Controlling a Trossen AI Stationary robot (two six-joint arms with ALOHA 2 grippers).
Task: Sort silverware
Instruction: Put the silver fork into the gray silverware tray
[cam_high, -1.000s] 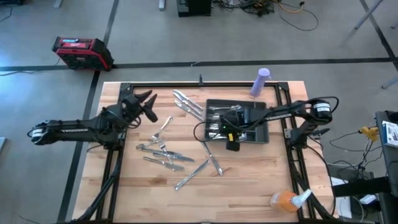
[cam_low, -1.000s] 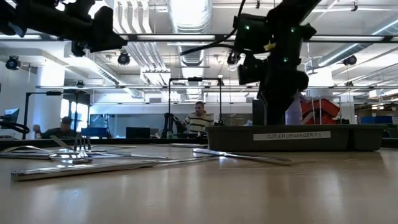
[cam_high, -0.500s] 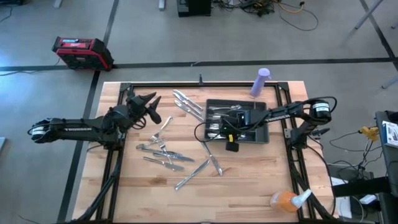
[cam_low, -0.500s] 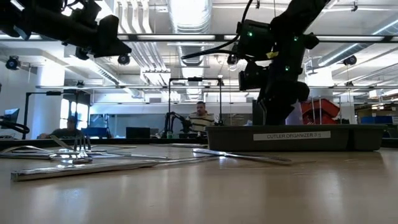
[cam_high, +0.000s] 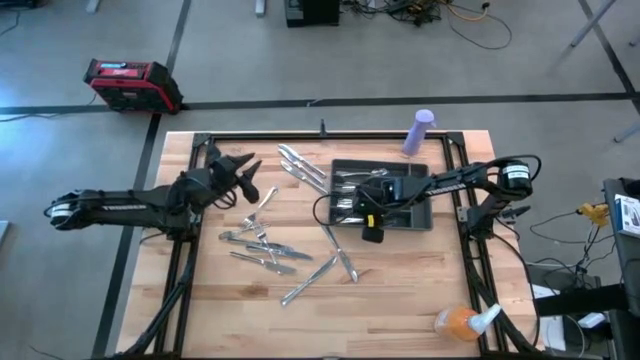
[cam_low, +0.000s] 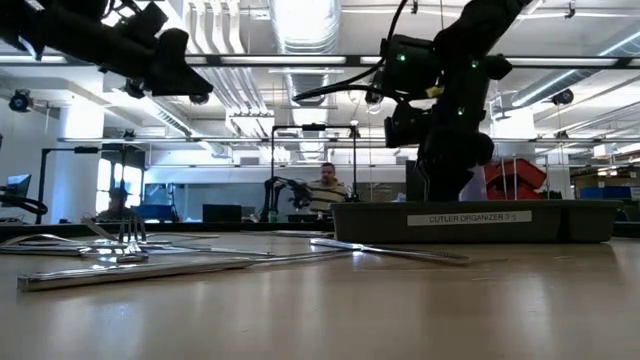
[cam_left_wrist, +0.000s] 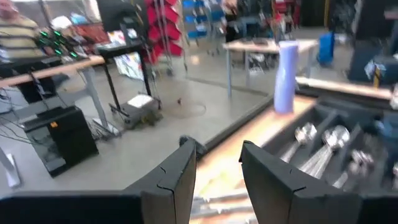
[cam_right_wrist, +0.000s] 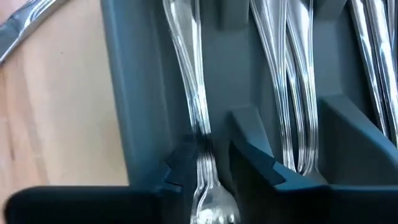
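The right claw (cam_high: 374, 222) reaches down into the dark grey tray (cam_high: 421, 222), at the tray's near-left part. The right wrist view shows its fingers (cam_right_wrist: 252, 158) set on either side of a slim silver handle (cam_right_wrist: 198, 118) lying in a tray compartment; the jaws look closed on it, though the view is too tight to be sure of contact on both sides. More silverware in the tray (cam_high: 352, 186) lies lengthwise in the neighbouring compartments.

The left claw (cam_high: 243, 171) hangs above the tabletop (cam_high: 400, 290) near its far-left corner, jaws apart with nothing between them, as the left wrist view shows (cam_left_wrist: 217, 171).

The loose silverware (cam_high: 262, 240) lies scattered on the bare wood left of the tray: a cluster toward the left edge, a few pieces (cam_high: 300, 165) near the far edge just beside the tray's far-left corner, and several (cam_high: 335, 262) just in front of the tray toward the middle.

A lavender bottle (cam_high: 419, 132) stands at the far edge behind the tray, and an orange spray bottle (cam_high: 463, 321) lies at the near-right corner.
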